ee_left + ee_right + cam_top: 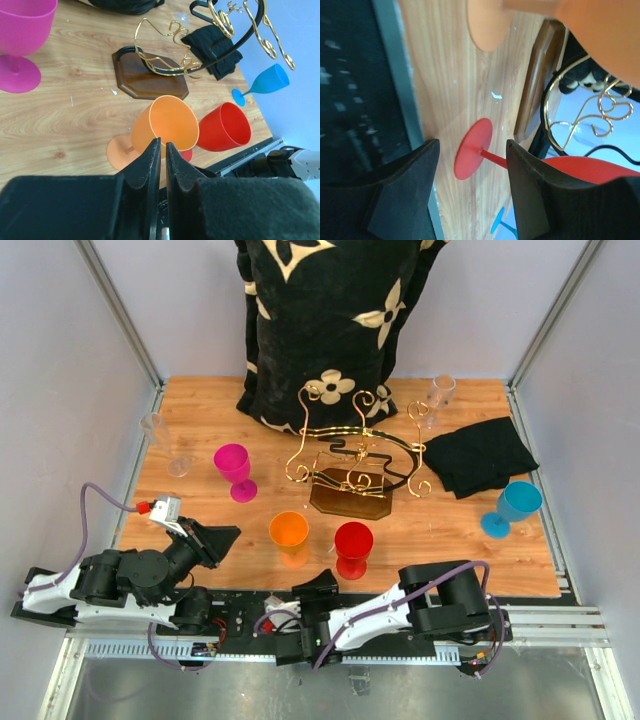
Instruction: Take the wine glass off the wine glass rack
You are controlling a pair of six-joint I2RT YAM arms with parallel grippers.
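Observation:
The wine glass rack (352, 445) is gold wire with scroll arms on a dark brown base (350, 496), mid-table. It also shows in the left wrist view (160, 65). A clear wine glass (439, 393) is at the rack's far right scroll; I cannot tell whether it hangs on it. My left gripper (216, 541) is shut and empty near the table's front left, and its fingers (162, 142) point at the orange glass (167, 122). My right gripper (320, 589) is open and empty at the front edge. In its view (472, 145) the red glass's foot (474, 148) lies beyond the fingers.
Pink (234, 468), orange (289, 532), red (353, 543) and blue (513, 506) plastic glasses stand around the rack. Another clear glass (162, 440) is at the far left. A black folded cloth (480, 454) lies right of the rack, and a flowered black cloth (320, 330) hangs behind it.

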